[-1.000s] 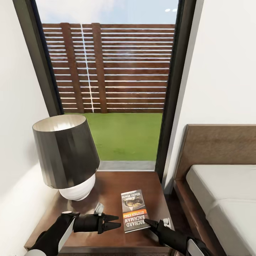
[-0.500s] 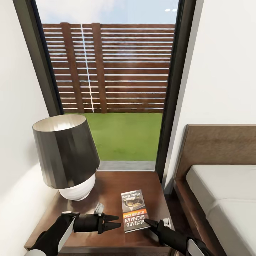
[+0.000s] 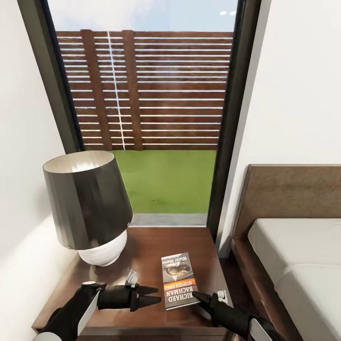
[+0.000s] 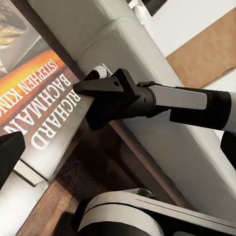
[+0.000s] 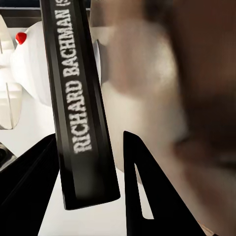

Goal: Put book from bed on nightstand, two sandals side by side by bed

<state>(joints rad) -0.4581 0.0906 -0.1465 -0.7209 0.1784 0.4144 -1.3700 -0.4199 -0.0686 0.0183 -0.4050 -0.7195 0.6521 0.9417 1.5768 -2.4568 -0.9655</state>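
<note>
Between the fingers of the right gripper [image 3: 195,295] lies the near corner of the book [image 3: 179,280], its spine standing in the gap in the right wrist view; the fingers are parted about the spine, and whether they press on it cannot be told. The book is just above the nightstand [image 3: 147,248], whose surface bears a lamp [image 3: 87,213] beyond the left fingers. The left gripper [image 3: 152,294] hovers just beside the book's other long edge, fingers slightly apart and holding nothing, probably kept close to steady the book. The bed [image 3: 293,246] stands on the far side of the right fingers. Judged from this, the book has still to be set down, and released if it is gripped; the sandals remain to be handled.
</note>
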